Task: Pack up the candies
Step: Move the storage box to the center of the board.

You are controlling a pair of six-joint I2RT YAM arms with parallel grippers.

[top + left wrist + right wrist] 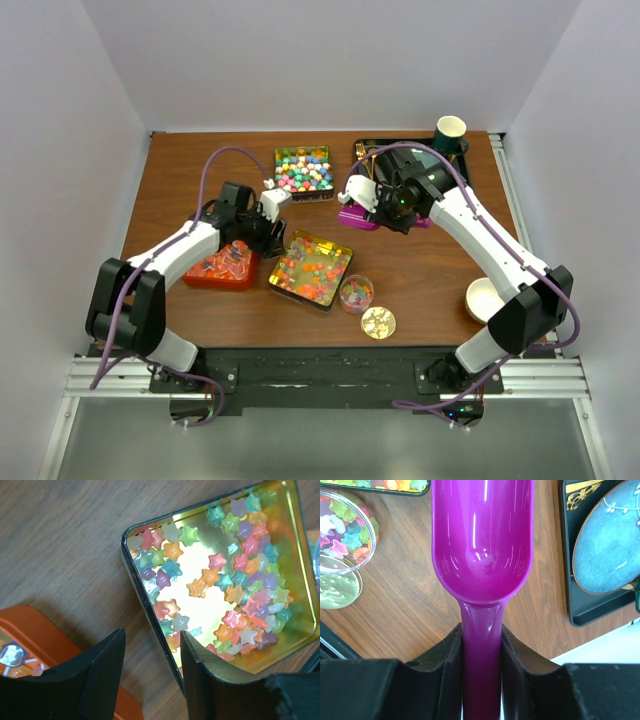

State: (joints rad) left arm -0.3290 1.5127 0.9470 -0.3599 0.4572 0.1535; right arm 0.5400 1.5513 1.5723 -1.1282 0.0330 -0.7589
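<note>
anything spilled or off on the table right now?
No spill seen: the candies all lie inside containers. Only oddity: the gold tin in the middle sits turned at an angle, while the back tin lies square to the table. The purple scoop in the right gripper is empty.

My brown wooden bench [420,270] carries a gold square tin [200,567] of star candies [240,592], an orange-red box [215,278], a dark-rimmed square tin [304,149], a clear round jar [356,305], a gold round lid [378,322], a white bowl [476,300] and a black tray [585,612].
</note>
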